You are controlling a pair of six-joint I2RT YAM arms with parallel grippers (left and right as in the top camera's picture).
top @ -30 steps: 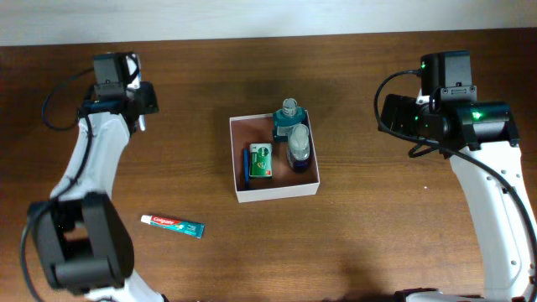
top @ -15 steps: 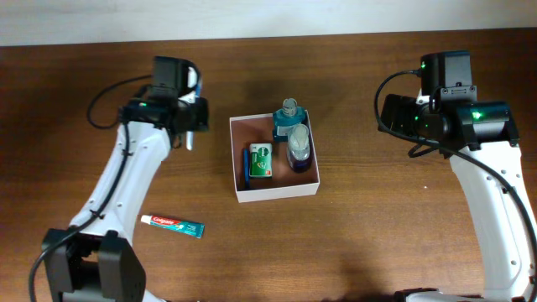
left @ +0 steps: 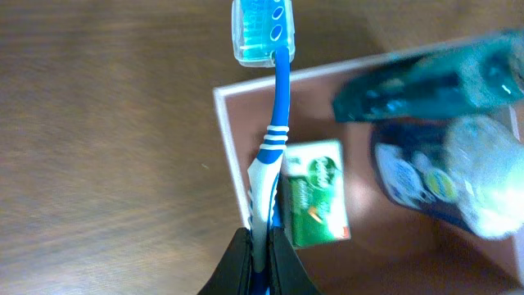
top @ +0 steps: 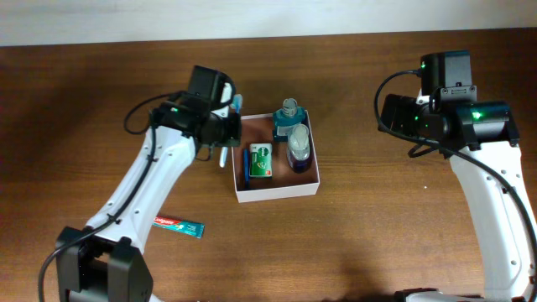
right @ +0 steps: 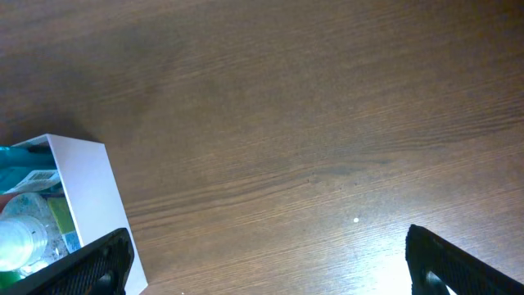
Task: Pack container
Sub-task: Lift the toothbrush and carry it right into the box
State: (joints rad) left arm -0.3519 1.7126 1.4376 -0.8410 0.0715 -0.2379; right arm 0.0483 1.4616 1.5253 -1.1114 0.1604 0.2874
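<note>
The container [top: 275, 191], a shallow white-walled box with a reddish-brown floor [left: 319, 123], sits mid-table. Inside it lie a green packet [top: 261, 161], a teal bottle [top: 288, 117] and a clear bottle with a blue label [top: 299, 149]. My left gripper [left: 262, 246] is shut on the handle of a blue-and-white toothbrush [left: 277, 123] with a clear cap over its head. It hangs over the container's left wall [left: 233, 147], with the brush pointing toward the far side. My right gripper [right: 266, 258] stands wide open over bare wood to the right of the container [right: 86, 197], holding nothing.
A toothpaste tube [top: 178, 225] lies on the wooden table at the front left, partly under the left arm [top: 143, 184]. The right arm [top: 445, 117] stands at the right side of the table.
The left arm has swung from the far left of the table to the container's left wall, carrying the toothbrush. The right arm has not moved.
</note>
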